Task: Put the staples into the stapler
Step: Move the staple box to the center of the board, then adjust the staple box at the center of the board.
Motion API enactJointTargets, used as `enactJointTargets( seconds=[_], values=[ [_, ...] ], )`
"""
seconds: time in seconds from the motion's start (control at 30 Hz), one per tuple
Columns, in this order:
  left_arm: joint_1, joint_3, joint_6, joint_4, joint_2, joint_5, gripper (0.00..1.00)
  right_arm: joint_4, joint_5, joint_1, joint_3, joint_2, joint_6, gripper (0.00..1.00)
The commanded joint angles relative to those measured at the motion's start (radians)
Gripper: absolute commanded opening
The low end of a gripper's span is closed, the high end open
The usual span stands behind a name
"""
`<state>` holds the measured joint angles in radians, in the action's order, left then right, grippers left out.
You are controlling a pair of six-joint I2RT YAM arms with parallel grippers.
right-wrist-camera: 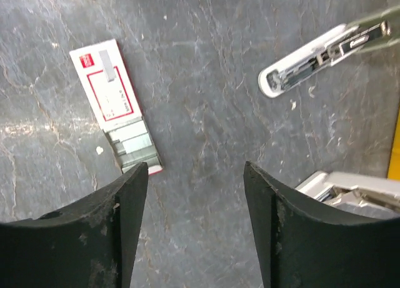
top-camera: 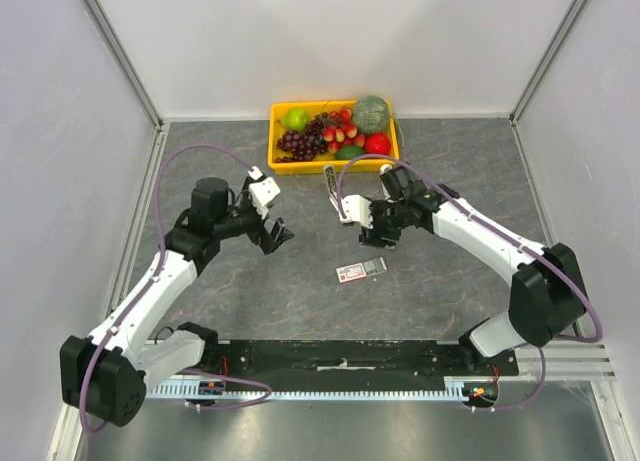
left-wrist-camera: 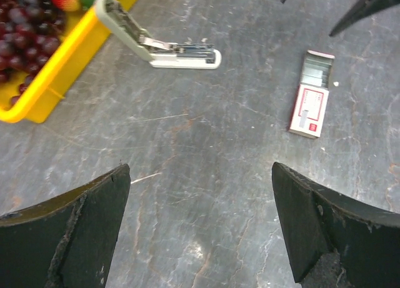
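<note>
The staples (top-camera: 361, 271) are a small red and white box lying flat on the table, its drawer slid out to show silvery strips (right-wrist-camera: 131, 144). The box also shows in the left wrist view (left-wrist-camera: 311, 95). The white stapler (top-camera: 337, 196) lies swung open near the yellow basket, its metal channel exposed (left-wrist-camera: 169, 47) (right-wrist-camera: 325, 50). My right gripper (top-camera: 380, 236) (right-wrist-camera: 195, 169) hovers open between box and stapler, with nothing between its fingers. My left gripper (top-camera: 277, 236) (left-wrist-camera: 200, 175) stands wide open over bare table, left of the box.
A yellow basket (top-camera: 300, 167) (left-wrist-camera: 56, 69) of toy fruit stands at the back, just behind the stapler. Another white and metal object (right-wrist-camera: 350, 189) lies by my right finger. White walls enclose the table on three sides.
</note>
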<state>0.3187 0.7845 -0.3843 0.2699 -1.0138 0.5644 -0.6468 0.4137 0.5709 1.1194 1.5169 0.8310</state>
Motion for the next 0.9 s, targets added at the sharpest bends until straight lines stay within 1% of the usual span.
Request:
enactJointTargets(
  seconds=[0.0,0.03,0.07,0.17,0.27,0.33,0.37,0.4,0.47,0.5,0.53,0.6,0.7,0.8,0.87],
  values=[
    [0.09,0.021,-0.068,-0.026,-0.054,0.009,1.0,-0.045,0.02,-0.017,-0.078,-0.014,0.037,0.68],
    [0.114,0.022,-0.074,-0.032,-0.086,-0.006,1.0,-0.04,0.031,-0.034,-0.087,-0.011,0.036,0.66],
    [0.162,0.025,-0.079,-0.041,-0.103,-0.05,1.0,-0.034,0.037,-0.045,-0.095,-0.004,0.03,0.65],
    [0.25,0.039,-0.085,-0.073,-0.173,-0.115,1.0,-0.024,0.074,-0.091,-0.107,0.014,0.026,0.64],
    [0.293,0.044,-0.055,-0.119,-0.242,-0.124,1.0,-0.027,0.14,-0.108,-0.13,0.009,0.089,0.63],
    [0.296,0.042,-0.025,-0.175,-0.265,-0.12,1.0,-0.005,0.183,-0.108,-0.171,-0.01,0.131,0.63],
    [0.298,0.038,-0.001,-0.191,-0.284,-0.109,1.0,0.015,0.185,-0.108,-0.187,-0.011,0.125,0.62],
    [0.298,0.027,0.011,-0.23,-0.287,-0.109,1.0,0.041,0.188,-0.108,-0.197,-0.011,0.116,0.59],
    [0.306,0.007,0.041,-0.267,-0.29,-0.107,0.99,0.041,0.197,-0.109,-0.187,0.02,0.071,0.56],
    [0.312,-0.014,0.047,-0.32,-0.292,-0.113,1.0,0.033,0.203,-0.108,-0.169,0.034,0.054,0.54],
    [0.319,-0.025,0.051,-0.339,-0.292,-0.13,1.0,0.029,0.214,-0.108,-0.159,0.055,0.034,0.54],
    [0.347,-0.044,0.051,-0.359,-0.302,-0.153,1.0,0.009,0.221,-0.108,-0.11,0.078,-0.059,0.52],
    [0.37,-0.053,0.048,-0.374,-0.324,-0.182,1.0,-0.071,0.241,-0.109,-0.026,0.126,-0.128,0.51],
    [0.382,-0.054,0.047,-0.383,-0.342,-0.193,1.0,-0.132,0.287,-0.109,0.023,0.144,-0.165,0.51],
    [0.394,-0.065,0.042,-0.406,-0.347,-0.204,1.0,-0.134,0.293,-0.111,0.029,0.15,-0.194,0.5]
  ],
)
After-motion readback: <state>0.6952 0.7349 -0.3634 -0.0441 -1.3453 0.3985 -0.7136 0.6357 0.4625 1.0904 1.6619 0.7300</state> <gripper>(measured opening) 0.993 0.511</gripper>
